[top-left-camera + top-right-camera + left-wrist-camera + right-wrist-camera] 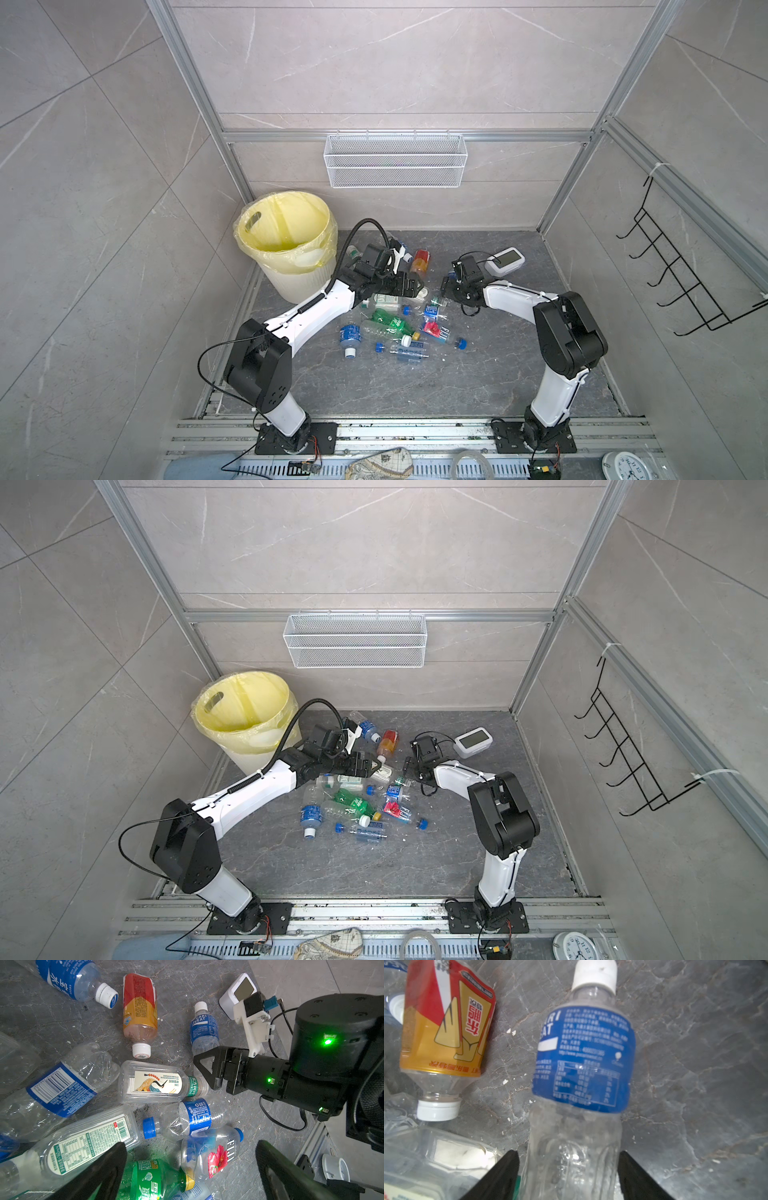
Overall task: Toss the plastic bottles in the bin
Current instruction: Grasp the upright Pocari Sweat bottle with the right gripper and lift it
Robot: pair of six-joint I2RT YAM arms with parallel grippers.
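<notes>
While right gripper (568,1153) straddles clear blue-labelled plastic bottle (583,1057), you pick.
Grip unconfirmed; left gripper (191,1144) wide, empty. Next: clamp, carry to cream ribbed bin (303,282).

Robot test cell in a lab, dressed like a tiled room of a home, not a real one. Walls are grey marble-look panels (374,62) slotted into a bare aluminium extrusion frame (407,136). Dark stone-look floor slab (415,386) ends at slotted aluminium rails (415,432) with arm base plates (295,442) bolted on. Loose cables and a bare circuit board (305,467) along the front edge. Home fittings are just hung on: white wire mesh basket (395,166) on the crossbar, black hook rack (685,266) zip-tied to the side rail. Bag-lined bin (299,282) in the corner.
</notes>
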